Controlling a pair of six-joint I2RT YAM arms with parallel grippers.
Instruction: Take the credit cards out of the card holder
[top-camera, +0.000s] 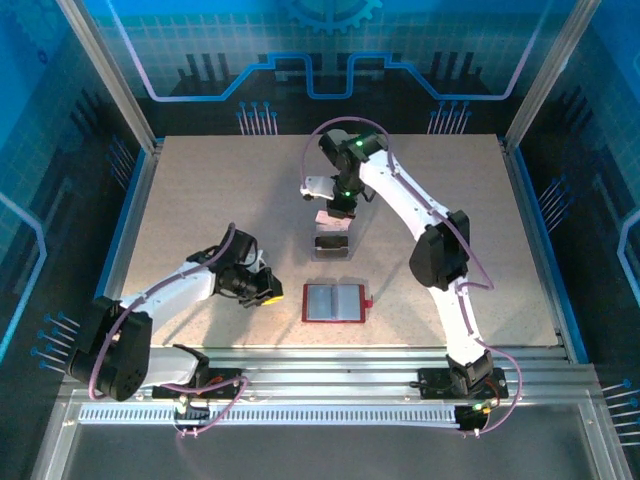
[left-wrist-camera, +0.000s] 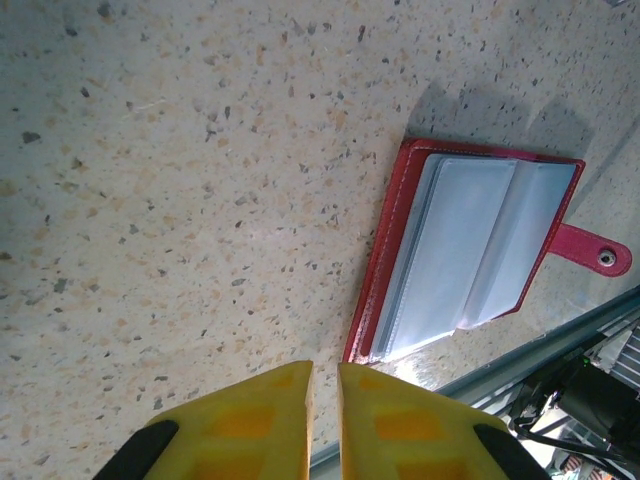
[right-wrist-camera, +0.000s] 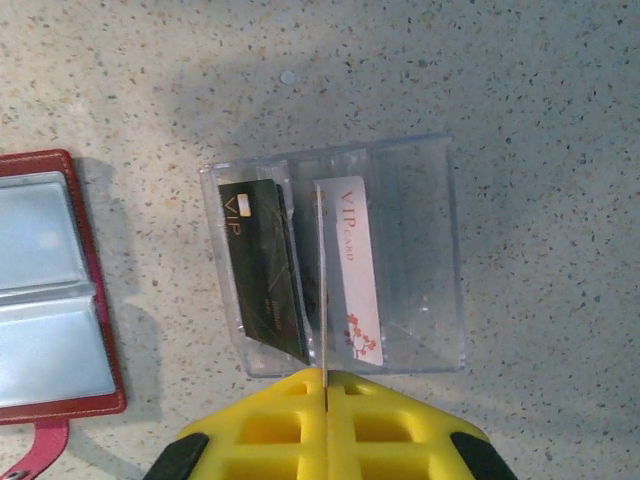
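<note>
The red card holder (top-camera: 335, 302) lies open on the table, pale pockets up, tab (left-wrist-camera: 598, 252) to its right; I see no cards in the pockets (left-wrist-camera: 470, 255). My right gripper (right-wrist-camera: 326, 375) is shut on a thin credit card (right-wrist-camera: 322, 290) seen edge-on, held upright over the clear plastic box (right-wrist-camera: 420, 160). Inside the box lean a black card (right-wrist-camera: 262, 270) and a white card (right-wrist-camera: 358, 270). My left gripper (left-wrist-camera: 325, 368) hovers just left of the holder's near corner, its jaws nearly together with only a narrow slit and nothing in it.
The clear box (top-camera: 332, 243) stands just beyond the card holder, mid-table. An aluminium rail (top-camera: 330, 360) runs along the near table edge, close to the holder. Bare speckled tabletop (top-camera: 220, 190) stretches to the left and far side.
</note>
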